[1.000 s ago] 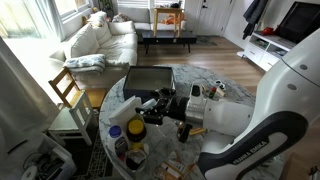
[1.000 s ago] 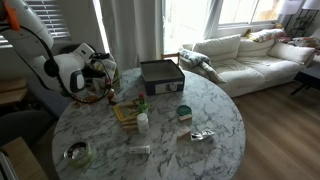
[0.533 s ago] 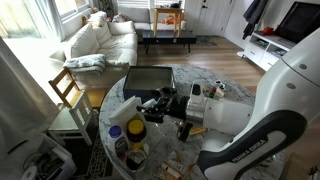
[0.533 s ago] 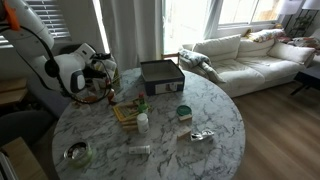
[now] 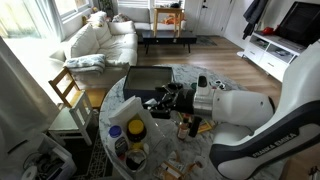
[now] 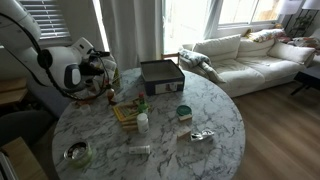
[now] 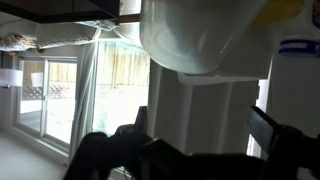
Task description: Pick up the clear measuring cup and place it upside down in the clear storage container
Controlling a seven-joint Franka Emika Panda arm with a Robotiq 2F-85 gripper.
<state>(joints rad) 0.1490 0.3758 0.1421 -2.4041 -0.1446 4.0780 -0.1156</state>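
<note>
The dark, open storage container stands at the table's far side; it also shows in an exterior view. A clear cup-like vessel, apparently the measuring cup, stands upright near the table's front edge, far from the gripper. My gripper hovers over the table's edge by a cluster of bottles; it also shows in an exterior view. In the wrist view its dark fingers stand wide apart below a translucent container seen very close. Contact cannot be told.
A white bottle with a blue cap stands next to the gripper. On the marble table are a wooden board, a small white bottle, a green-lidded jar and crumpled wrap. A wooden chair stands beside the table.
The arm has shifted and lifted a little, carrying the gripper slightly sideways along the table's edge. The objects on the table have not moved.
</note>
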